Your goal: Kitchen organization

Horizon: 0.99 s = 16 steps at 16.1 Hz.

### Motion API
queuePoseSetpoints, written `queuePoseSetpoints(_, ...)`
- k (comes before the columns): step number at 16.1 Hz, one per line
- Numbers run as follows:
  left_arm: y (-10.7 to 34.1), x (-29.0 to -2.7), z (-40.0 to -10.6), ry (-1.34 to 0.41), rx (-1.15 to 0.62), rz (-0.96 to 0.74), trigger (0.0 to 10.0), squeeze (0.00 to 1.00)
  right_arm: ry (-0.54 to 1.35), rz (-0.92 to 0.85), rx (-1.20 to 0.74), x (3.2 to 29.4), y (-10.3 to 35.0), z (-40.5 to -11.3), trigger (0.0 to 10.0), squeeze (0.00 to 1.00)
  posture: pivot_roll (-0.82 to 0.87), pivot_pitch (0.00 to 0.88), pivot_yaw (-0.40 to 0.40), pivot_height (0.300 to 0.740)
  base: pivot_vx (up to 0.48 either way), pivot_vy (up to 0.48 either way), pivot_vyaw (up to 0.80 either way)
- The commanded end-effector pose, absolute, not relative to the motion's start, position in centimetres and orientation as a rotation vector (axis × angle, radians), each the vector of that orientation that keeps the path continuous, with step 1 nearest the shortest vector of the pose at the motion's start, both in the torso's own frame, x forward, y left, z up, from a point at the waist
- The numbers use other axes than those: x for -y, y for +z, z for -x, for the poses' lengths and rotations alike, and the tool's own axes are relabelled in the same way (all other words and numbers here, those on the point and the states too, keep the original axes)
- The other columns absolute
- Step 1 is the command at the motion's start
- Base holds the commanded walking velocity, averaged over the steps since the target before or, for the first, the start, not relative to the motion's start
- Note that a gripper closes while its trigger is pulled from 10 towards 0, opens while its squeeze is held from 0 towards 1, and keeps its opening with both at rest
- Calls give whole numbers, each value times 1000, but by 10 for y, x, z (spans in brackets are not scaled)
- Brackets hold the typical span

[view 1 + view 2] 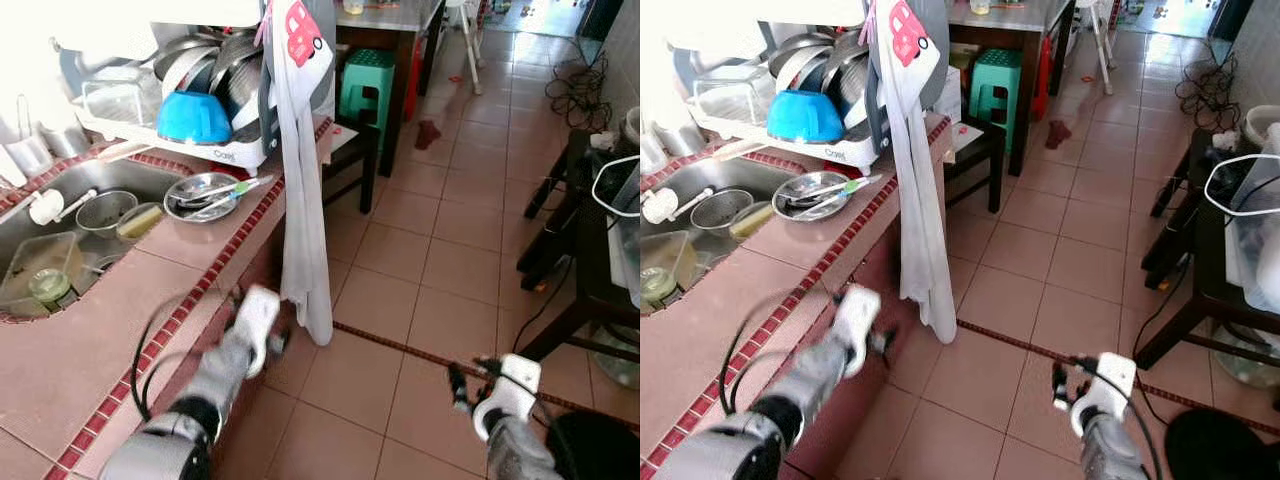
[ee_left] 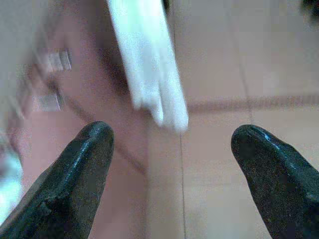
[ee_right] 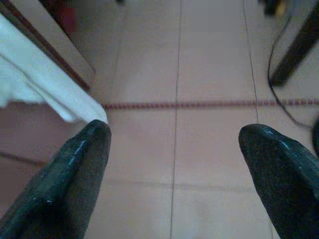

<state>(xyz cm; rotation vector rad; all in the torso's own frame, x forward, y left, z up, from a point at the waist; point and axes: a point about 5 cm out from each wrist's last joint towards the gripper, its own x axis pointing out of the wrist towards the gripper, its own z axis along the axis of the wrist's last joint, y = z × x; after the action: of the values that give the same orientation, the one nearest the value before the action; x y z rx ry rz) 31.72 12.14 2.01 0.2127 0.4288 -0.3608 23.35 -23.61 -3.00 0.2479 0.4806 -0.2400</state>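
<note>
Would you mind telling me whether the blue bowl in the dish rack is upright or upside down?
Upside down. The blue bowl rests in the dish rack with its rounded bottom up and its rim facing down, beside the metal pans.

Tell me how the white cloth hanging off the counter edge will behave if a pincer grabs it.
The white cloth hangs in long folds, so it is probably floppy and light. Its top is draped by the dish rack, so a pull may slide it off whole.

The table [image 1: 90, 340] is pink with a red-and-white tile border. The bowl [image 1: 194, 118] is blue, the stool [image 1: 366, 82] green, the cloth [image 1: 300, 200] white with a red print.
</note>
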Motion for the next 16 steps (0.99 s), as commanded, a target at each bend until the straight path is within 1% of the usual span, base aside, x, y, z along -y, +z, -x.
queuePoseSetpoints(1,36,-120,-326,-394,-342,-169,10000,0,-211,-259,-383,233,-17,-240,10000,0,27,0,76,740,0,0,0)
queuePoseSetpoints(2,45,-116,-327,-496,-272,-164,10000,0,-179,-267,-300,229,2,-237,10000,0,30,0,72,740,0,0,0)
queuePoseSetpoints(3,49,-115,-326,-542,-247,-143,10000,0,-166,-276,-274,225,11,-233,10000,0,26,0,74,740,0,0,0)
queuePoseSetpoints(6,61,-111,-320,-592,-174,-91,10000,0,-165,-294,-220,216,31,-221,10000,0,27,0,68,740,0,0,0)
queuePoseSetpoints(7,75,-109,-315,-606,-99,-72,10000,0,-155,-285,-208,211,47,-216,10000,0,27,0,67,740,0,0,0)
queuePoseSetpoints(9,93,-111,-307,-571,-6,-64,10000,0,-130,-256,-177,203,70,-211,10000,0,33,0,54,740,0,0,0)
queuePoseSetpoints(10,104,-113,-300,-551,14,-8,10000,0,-128,-222,-154,201,84,-209,10000,0,40,0,34,740,0,0,0)
queuePoseSetpoints(11,111,-117,-293,-566,34,-29,10000,0,-147,-177,-134,204,93,-207,10000,0,51,0,16,740,0,0,0)
queuePoseSetpoints(12,119,-126,-286,-566,55,-65,10000,0,-158,-115,-115,205,104,-204,10000,0,57,0,8,740,0,0,0)
queuePoseSetpoints(13,120,-130,-286,-554,51,-64,10000,0,-161,-95,-112,205,106,-204,10000,0,58,0,6,740,0,0,0)
queuePoseSetpoints(14,123,-140,-285,-502,49,-65,10000,0,-178,-161,-148,202,106,-203,10000,0,55,0,9,740,0,0,0)
queuePoseSetpoints(15,125,-149,-284,-368,36,-57,10000,0,-186,-345,-137,195,113,-205,10000,0,55,0,13,740,0,0,0)
queuePoseSetpoints(16,123,-151,-283,-308,0,-21,10000,0,-157,-283,-100,193,120,-207,10000,0,48,0,16,740,0,0,0)
